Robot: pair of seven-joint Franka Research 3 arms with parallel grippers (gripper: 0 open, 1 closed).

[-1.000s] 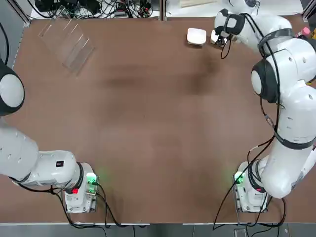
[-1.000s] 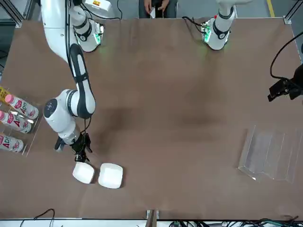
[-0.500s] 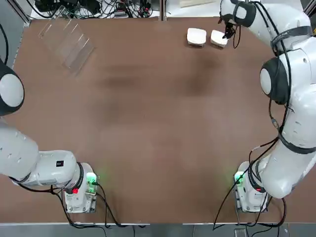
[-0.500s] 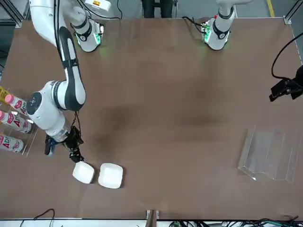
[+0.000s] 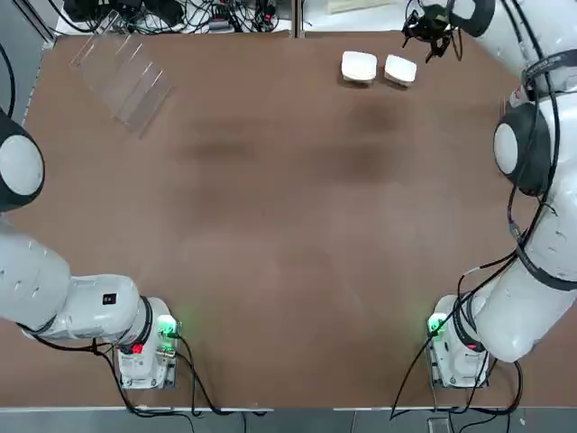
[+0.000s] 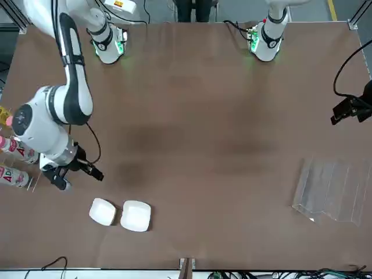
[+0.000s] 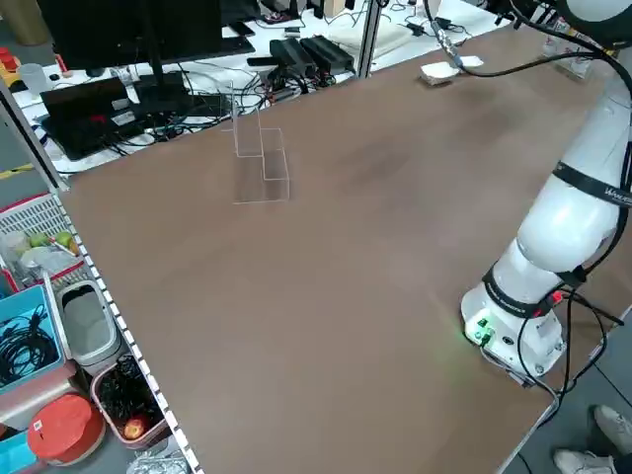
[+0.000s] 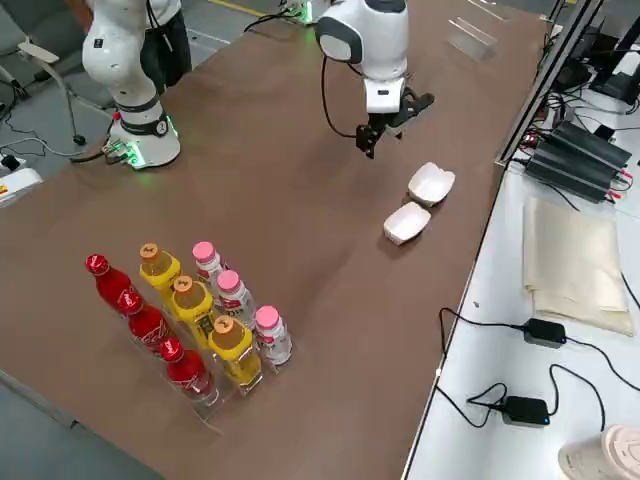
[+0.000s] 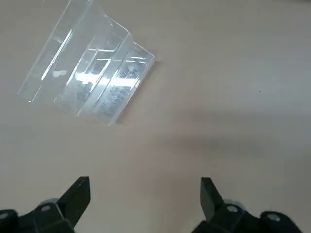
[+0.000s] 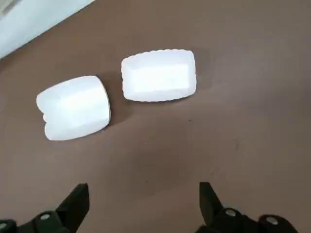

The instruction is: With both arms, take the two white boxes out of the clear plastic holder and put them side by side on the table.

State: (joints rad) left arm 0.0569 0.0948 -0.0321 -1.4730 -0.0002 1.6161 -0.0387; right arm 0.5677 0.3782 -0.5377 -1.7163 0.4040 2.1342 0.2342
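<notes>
The left wrist and front views show the left gripper (image 9: 146, 201) (wide open, empty), while the empty-handed right gripper (image 6: 100, 173), spread wide, hangs angled near both white boxes (image 6: 102, 211) (image 6: 136, 216).

Right gripper (image 10: 145, 187) clear of boxes; jaws now spread.
Was at the outer white box (image 5: 400, 69) 1 s ago; has since withdrawn toward the robot's right, probably also upward (height hard to judge). Box, partly covered then, now fully exposed from overhead. Person's (image 6: 195, 9) hands gone from front view.
</notes>
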